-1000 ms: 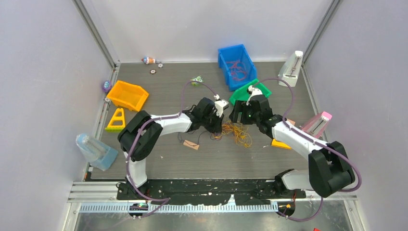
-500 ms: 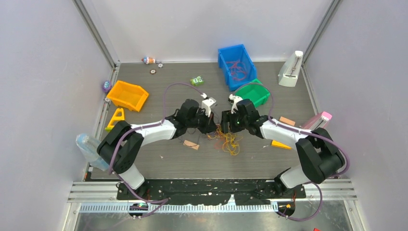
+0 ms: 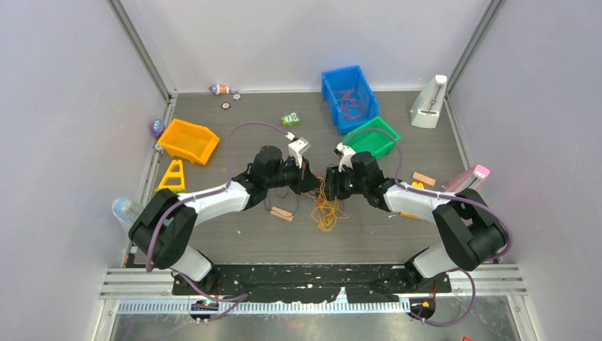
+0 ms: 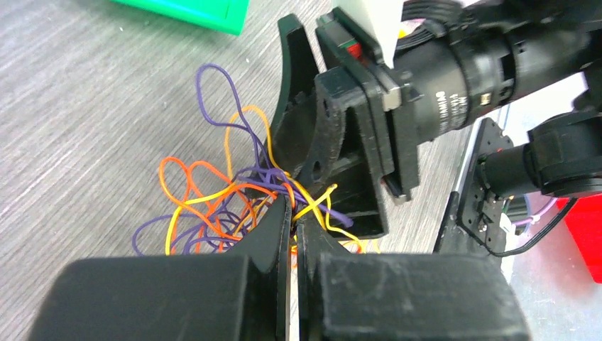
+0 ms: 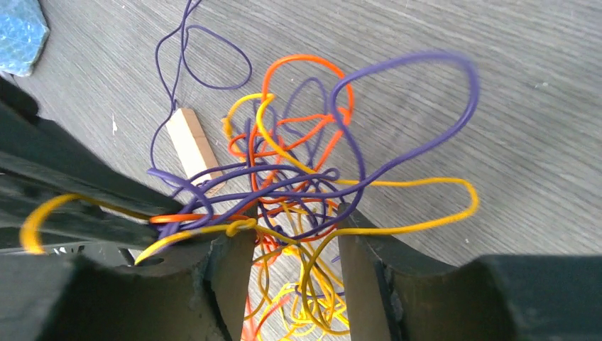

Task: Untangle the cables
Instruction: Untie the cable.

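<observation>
Two tips meet over the worktop (image 3: 234,234): left gripper (image 3: 312,181) facing right gripper (image 3: 330,183), the cables (image 3: 328,209) bunched beside them. Left wrist: the left gripper is clamped on orange-yellow strands, pulling them up. Right wrist: the right gripper's fingers (image 5: 231,263) stand apart, straddling the knot, probably to tug.

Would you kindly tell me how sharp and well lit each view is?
Top view: even light, sharp, though the cables look tiny. Left wrist: cables crisp, its own fingers soft. Right wrist: far loops sharp, the yellow strand at far left blurred.
</observation>
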Available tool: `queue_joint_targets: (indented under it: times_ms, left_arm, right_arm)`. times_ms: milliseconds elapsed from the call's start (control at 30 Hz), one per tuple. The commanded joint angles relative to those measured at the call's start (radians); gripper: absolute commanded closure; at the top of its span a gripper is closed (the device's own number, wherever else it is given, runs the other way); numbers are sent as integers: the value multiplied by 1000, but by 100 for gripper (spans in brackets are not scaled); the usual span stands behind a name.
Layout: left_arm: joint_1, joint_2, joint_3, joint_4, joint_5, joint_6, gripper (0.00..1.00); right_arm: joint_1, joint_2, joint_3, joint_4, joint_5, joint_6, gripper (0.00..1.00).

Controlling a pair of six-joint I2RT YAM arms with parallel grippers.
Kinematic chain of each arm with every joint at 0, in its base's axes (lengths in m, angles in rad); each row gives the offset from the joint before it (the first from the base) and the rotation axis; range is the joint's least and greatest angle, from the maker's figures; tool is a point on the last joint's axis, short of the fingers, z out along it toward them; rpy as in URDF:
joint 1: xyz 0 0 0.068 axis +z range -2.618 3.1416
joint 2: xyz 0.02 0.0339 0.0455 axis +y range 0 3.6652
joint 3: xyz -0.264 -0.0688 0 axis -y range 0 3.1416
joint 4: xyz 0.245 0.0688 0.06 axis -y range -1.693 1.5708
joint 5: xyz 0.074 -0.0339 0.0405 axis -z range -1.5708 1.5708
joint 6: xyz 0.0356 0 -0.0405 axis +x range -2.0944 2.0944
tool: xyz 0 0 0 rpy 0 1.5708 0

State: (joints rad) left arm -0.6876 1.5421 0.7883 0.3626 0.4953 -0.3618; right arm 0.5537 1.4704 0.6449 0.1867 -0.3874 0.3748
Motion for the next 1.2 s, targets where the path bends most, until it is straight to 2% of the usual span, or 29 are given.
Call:
queue_joint_targets:
  times_ms: [0, 100, 267, 433, 633, 833, 933, 1000, 1067, 1100, 1167]
  left_arm:
    - [12, -123, -2, 132, 6, -34, 100]
    - [14, -177, 7, 64, -10, 11, 100]
    - [14, -248, 13, -11, -41, 50, 100]
    - [13, -303, 35, -45, -33, 43, 100]
    - [13, -351, 56, -66, -37, 60, 100]
    - [14, -388, 121, -132, -93, 111, 100]
    - [14, -412, 192, -241, -208, 147, 100]
    - [14, -427, 236, -317, -325, 182, 100]
    - [14, -451, 266, -358, -435, 220, 100]
    - [16, -469, 274, -394, -509, 229, 100]
    - [21, -507, 273, -425, -687, 235, 100]
  right_arm:
    - [10, -23, 1, 22, 70, 28, 45]
    - [8, -45, -19, 13, 128, 34, 37]
    - [-2, -105, -43, 23, 198, 45, 32]
    - [-19, -91, -47, 42, 187, 54, 23]
    - [-16, -36, -30, 79, 117, 67, 24]
    - [10, 68, 5, 15, 159, 68, 30]
    - [30, 67, 40, -114, 311, 49, 41]
    - [31, 44, 38, -157, 370, 40, 52]
    - [30, 12, 31, -177, 452, 37, 69]
    - [30, -7, 30, -199, 477, 40, 84]
    - [26, -35, 32, -252, 559, 55, 93]
